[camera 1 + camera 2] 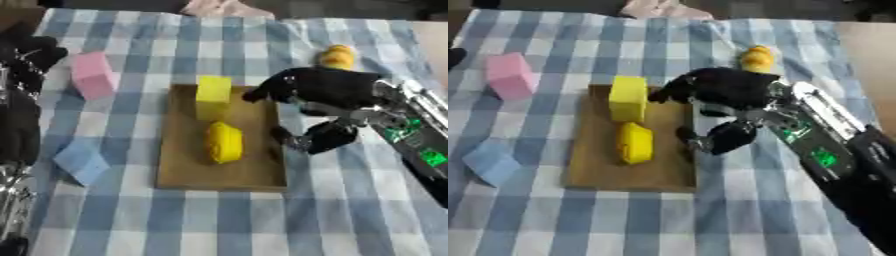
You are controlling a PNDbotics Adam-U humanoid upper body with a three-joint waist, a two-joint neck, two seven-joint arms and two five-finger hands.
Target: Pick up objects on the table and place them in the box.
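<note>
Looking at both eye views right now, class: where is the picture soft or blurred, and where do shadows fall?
Left eye view: soft all over, the right hand smeared, its shadow darkening the box wall. Right eye view: equally soft, the yellow block without crisp edges, the pink block evenly lit, no glare.

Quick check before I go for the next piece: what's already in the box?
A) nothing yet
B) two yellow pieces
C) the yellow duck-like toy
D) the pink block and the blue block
B: two yellow pieces lie in the brown box, a yellow block at its far end and a rounder yellow piece mid-box; the pink block and blue block sit on the cloth to its left.
</note>
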